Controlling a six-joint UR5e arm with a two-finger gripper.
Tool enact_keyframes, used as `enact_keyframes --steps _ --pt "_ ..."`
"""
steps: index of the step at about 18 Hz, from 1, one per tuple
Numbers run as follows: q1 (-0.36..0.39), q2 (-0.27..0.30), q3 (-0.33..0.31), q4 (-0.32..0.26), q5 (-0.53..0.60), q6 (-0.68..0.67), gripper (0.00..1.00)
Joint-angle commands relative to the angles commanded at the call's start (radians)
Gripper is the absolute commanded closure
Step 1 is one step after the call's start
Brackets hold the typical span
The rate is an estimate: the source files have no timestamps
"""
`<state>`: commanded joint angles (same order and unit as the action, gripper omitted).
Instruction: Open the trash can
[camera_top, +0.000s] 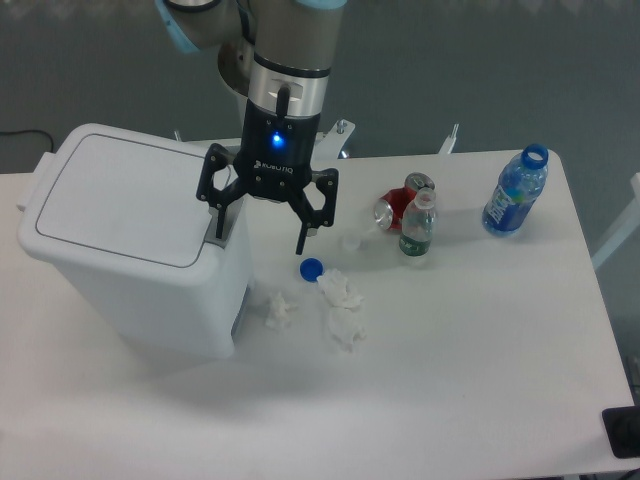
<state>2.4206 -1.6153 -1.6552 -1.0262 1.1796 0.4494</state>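
Note:
The trash can (130, 255) is a large white bin standing at the left of the table, its flat lid (125, 197) down and a grey push tab (226, 217) on its right edge. My gripper (258, 232) hangs open just right of the bin, fingers pointing down. Its left finger (219, 222) is directly over the grey tab, and the right finger (299, 238) is above the table. Nothing is held between the fingers.
A blue bottle cap (311, 268) and crumpled white tissues (340, 308) lie just right of the bin. A red can (398, 207), a small clear bottle (417, 224) and a blue water bottle (514, 192) stand further right.

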Motion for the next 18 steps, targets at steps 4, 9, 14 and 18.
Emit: enact_keyframes --steps 4,9,14,18 --pt "0.000 0.006 -0.011 -0.003 0.002 0.002 0.00" --pt "0.002 0.012 -0.021 -0.003 0.002 0.005 0.00" --pt "0.003 0.014 -0.028 -0.002 0.000 0.005 0.00" --pt "0.006 0.014 -0.028 0.000 0.002 0.006 0.00"
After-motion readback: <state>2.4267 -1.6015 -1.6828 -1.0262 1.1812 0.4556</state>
